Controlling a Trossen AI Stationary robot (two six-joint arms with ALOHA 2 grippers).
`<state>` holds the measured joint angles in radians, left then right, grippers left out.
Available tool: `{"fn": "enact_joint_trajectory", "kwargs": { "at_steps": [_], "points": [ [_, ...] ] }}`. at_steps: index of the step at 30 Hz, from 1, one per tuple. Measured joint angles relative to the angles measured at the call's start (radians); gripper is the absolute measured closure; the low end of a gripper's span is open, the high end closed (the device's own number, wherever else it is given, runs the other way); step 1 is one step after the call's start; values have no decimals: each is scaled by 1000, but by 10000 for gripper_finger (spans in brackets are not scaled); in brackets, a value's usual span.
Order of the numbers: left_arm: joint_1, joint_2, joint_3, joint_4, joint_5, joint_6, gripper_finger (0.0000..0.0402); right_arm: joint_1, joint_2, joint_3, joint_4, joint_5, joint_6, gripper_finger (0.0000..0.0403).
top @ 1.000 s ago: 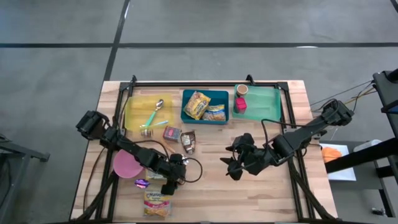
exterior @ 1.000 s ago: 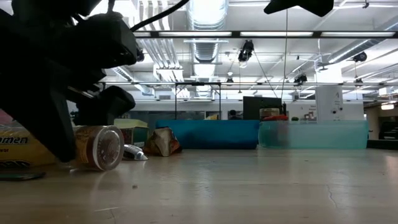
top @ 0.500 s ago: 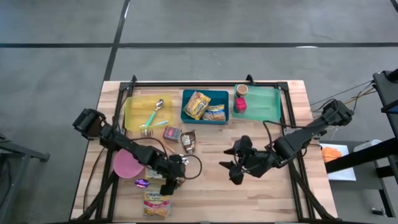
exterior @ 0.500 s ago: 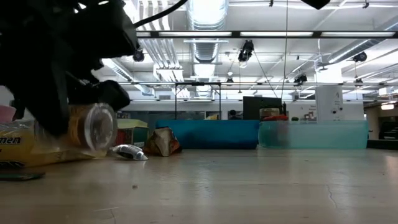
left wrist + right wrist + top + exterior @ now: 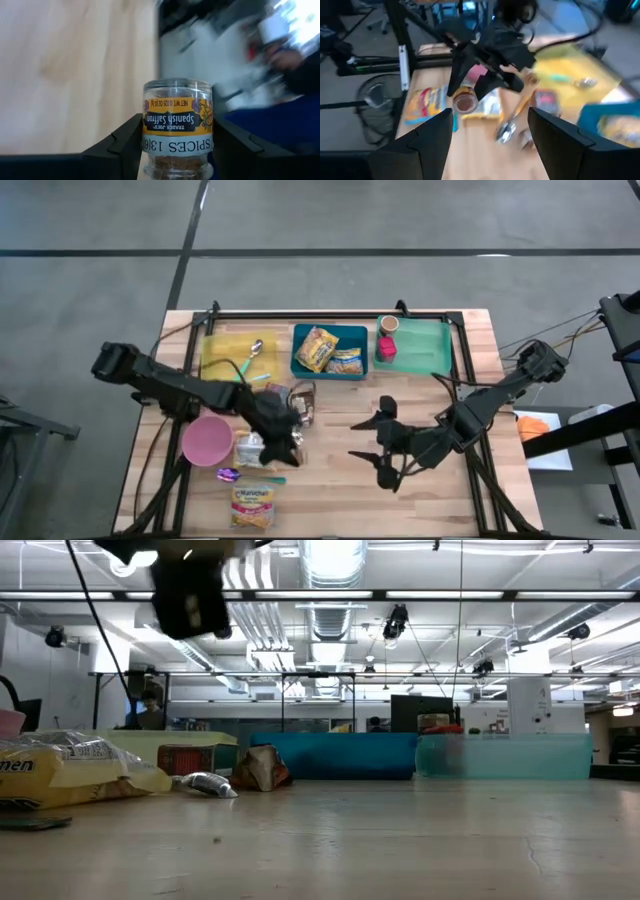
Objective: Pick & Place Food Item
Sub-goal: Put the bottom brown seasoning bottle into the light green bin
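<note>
Left wrist view: spice jar (image 5: 177, 127) sits clamped between the left hand (image 5: 175, 150) fingers, lifted off the table (image 5: 75, 65).

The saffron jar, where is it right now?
The saffron jar sits clamped in the left end effector, raised off the table's left half, just right of the pink bowl.

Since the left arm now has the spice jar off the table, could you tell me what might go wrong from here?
1. The left end effector holds the saffron jar only near one end, so it may tip or slip out.
2. The jar hangs over the noodle packet and pink bowl; a drop could scatter them.
3. The right end effector hovers nearby, risking a clash.
</note>
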<state>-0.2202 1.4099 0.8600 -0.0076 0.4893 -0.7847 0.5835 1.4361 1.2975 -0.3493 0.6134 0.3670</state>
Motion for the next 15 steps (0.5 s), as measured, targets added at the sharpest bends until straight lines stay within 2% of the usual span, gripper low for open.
{"fn": "enact_joint_trajectory", "kwargs": {
  "at_steps": [7,11,15],
  "points": [
    [122,-77,1,170,115,-183,209,-15,55,121,-10,46,-265,147],
    [156,-87,2,230,165,-218,209,-36,125,200,-13,45,-398,147],
    [171,-87,1,228,199,-219,209,-63,193,274,-12,44,-446,147]
  ]
}}
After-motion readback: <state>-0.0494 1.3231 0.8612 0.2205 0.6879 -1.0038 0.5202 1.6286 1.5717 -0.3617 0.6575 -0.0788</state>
